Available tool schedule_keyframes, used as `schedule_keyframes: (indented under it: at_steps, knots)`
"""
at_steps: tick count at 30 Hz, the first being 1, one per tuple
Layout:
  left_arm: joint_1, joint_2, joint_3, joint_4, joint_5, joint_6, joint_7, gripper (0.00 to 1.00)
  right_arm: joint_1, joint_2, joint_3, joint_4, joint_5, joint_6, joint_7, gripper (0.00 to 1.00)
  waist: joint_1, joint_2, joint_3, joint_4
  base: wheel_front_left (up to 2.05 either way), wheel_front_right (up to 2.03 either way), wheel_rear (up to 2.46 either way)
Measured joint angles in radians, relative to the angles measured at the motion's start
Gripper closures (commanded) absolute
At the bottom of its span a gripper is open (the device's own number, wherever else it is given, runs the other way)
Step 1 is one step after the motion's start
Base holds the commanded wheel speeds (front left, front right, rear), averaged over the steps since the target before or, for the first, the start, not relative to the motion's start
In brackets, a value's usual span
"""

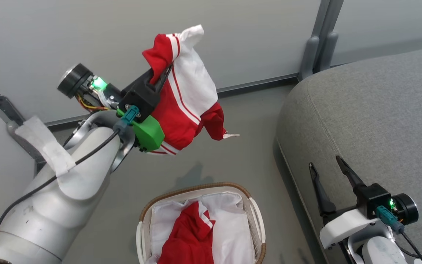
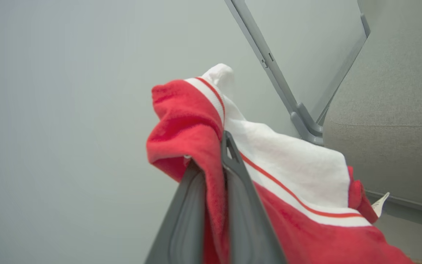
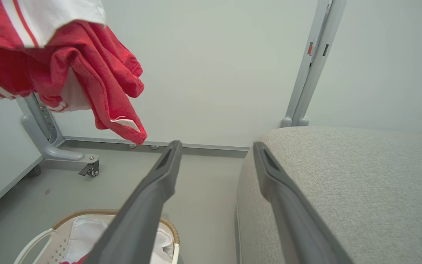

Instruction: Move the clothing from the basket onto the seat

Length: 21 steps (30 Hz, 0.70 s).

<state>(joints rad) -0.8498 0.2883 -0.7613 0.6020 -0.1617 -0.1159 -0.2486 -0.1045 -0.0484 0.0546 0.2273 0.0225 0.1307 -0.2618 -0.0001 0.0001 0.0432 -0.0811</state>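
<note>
My left gripper (image 1: pixel 161 75) is shut on a red and white garment (image 1: pixel 187 99), holding it high in the air above the floor, left of the seat. The wrist view shows the cloth (image 2: pixel 277 176) pinched between the fingers (image 2: pixel 240 183). A second red garment (image 1: pixel 191 234) lies in the white basket (image 1: pixel 258 223) with the brown rim, on its white lining. My right gripper (image 1: pixel 328 165) is open and empty over the left edge of the grey seat (image 1: pixel 379 102). In the right wrist view the held garment (image 3: pixel 97 73) hangs at the upper left and the basket (image 3: pixel 86 214) sits below.
Grey partition panels stand behind, on posts (image 1: pixel 321 40) with a castor foot (image 3: pixel 88 168). Bare grey floor (image 1: pixel 240 161) lies between the basket and the seat.
</note>
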Motion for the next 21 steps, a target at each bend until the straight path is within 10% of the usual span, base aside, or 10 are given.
schedule_keyframes:
  at_steps: [21]
  knots:
    - [-0.165, -0.026, -0.149, -0.199, -0.046, -0.013, 0.069, 1.0, -0.25, 0.0, 0.179, 0.065, -0.113, 0.0, 0.0, 0.0, 0.0, 0.0, -0.044, 0.077, 0.0, 0.0, 0.0]
